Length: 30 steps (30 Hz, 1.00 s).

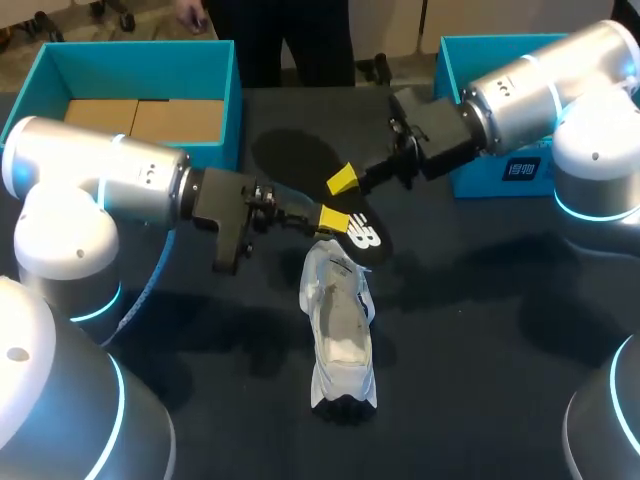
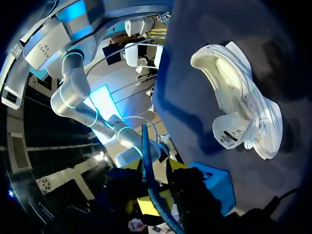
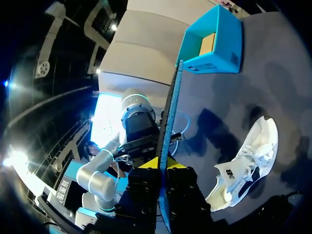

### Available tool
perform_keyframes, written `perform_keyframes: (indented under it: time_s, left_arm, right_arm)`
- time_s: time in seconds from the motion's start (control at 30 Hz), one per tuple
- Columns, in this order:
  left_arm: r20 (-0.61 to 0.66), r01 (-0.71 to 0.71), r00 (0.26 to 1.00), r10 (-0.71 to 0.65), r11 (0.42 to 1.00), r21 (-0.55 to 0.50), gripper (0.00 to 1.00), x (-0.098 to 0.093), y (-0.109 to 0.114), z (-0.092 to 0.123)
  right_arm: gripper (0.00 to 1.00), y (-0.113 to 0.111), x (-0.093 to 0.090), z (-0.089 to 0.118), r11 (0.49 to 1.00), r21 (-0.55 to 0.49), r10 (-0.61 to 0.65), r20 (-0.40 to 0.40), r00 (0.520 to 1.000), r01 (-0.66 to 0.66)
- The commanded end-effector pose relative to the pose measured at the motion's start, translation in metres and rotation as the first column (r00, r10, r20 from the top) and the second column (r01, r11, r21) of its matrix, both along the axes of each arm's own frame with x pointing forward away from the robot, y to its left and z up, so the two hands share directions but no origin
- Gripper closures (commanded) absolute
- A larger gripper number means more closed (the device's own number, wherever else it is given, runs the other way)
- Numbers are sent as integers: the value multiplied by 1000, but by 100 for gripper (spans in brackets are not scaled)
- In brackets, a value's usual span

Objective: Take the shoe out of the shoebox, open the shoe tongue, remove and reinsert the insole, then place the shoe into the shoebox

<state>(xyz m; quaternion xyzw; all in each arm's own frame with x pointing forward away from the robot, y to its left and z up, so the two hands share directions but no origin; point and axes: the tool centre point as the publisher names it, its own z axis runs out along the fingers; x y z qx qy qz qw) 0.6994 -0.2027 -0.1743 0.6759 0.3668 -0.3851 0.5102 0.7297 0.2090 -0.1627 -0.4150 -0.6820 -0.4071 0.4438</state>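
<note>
Clamped on insole (image 1: pixel 366 240) by left claw (image 1: pixel 334 219) and right claw (image 1: pixel 342 181) alike, over the shoe (image 1: pixel 340 335) at middle of table (image 1: pixel 480 330). Best to tip one end into the opening, feed slowly, release one claw late.

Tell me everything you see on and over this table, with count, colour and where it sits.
Open teal cardboard shoebox: one, teal, far left of the table, brown cardboard inside.
Second teal box: one, teal, far right, partly behind the right arm.
White sneaker: one, white, middle of the dark table.
Flat black insole: one, black, held above the table just beyond the sneaker.
Left gripper: yellow tips, shut on the insole.
Right gripper: yellow tips, shut on the insole.
</note>
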Motion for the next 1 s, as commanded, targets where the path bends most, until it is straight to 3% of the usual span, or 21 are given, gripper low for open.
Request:
perform_keyframes:
  time_s: [0.03,1.0]
  left_arm:
    - [-9,3,1000,-3,1000,-2,0,-1,8,1]
    - [-267,-149,949,166,985,81,0,34,80,20]
  right_arm:
    - [100,-5,-6,-3,1000,13,-19,3,1000,19]
    - [100,-18,-19,-34,983,87,-164,10,986,162]
